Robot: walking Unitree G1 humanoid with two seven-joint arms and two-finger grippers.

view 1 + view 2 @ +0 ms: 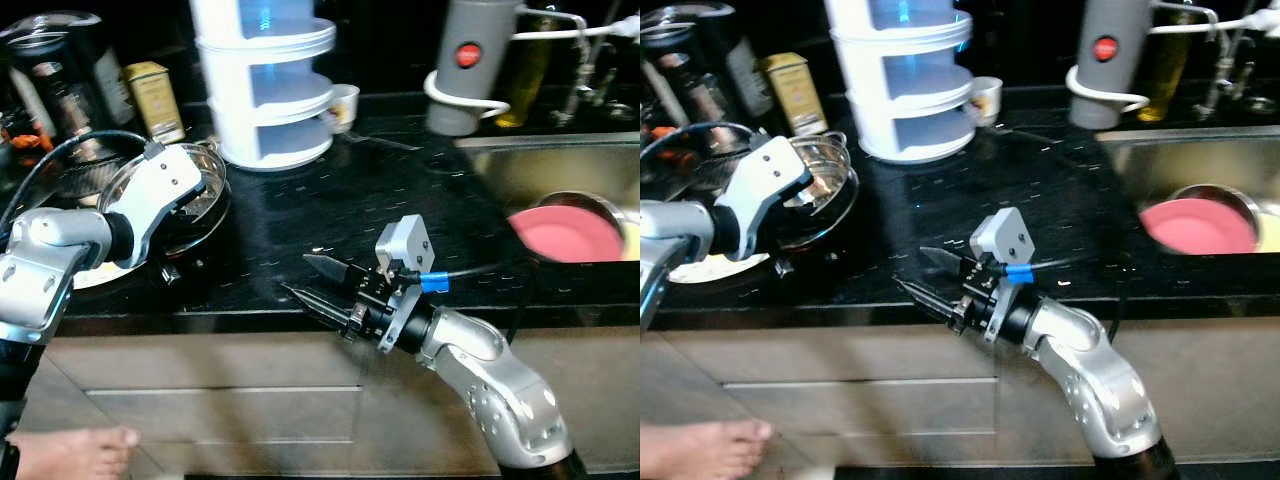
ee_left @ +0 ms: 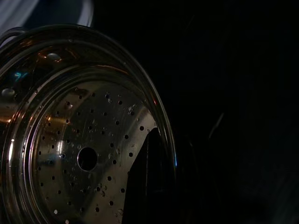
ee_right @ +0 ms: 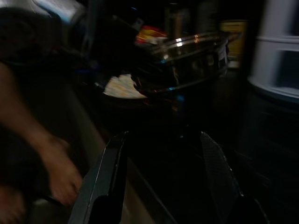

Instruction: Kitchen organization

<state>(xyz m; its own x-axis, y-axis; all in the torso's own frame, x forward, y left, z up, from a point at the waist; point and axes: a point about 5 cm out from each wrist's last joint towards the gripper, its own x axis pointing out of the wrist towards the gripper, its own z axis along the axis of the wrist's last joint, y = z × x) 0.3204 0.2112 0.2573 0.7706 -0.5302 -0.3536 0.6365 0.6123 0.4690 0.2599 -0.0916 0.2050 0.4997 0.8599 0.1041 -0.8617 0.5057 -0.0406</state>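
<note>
A steel perforated steamer pan (image 1: 205,185) is held tilted by my left gripper above the black counter (image 1: 400,190) at the left, over a white plate (image 1: 92,276). My left arm's white wrist (image 1: 160,185) is at the pan's near rim. In the left wrist view one black finger (image 2: 148,179) lies inside the pan (image 2: 79,154), close against its rim; the other finger is lost in the dark. My right gripper (image 1: 296,275) hangs open at the counter's front edge, right of the pan, pointing left with nothing between its fingers (image 3: 105,182).
A white tiered container (image 1: 265,80), a yellow tin (image 1: 155,100), a small cup (image 1: 343,105) and a grey flask (image 1: 470,60) stand at the back. The sink (image 1: 540,165) at right holds a pink plate (image 1: 565,232). A person's bare foot (image 1: 70,450) is on the floor, lower left.
</note>
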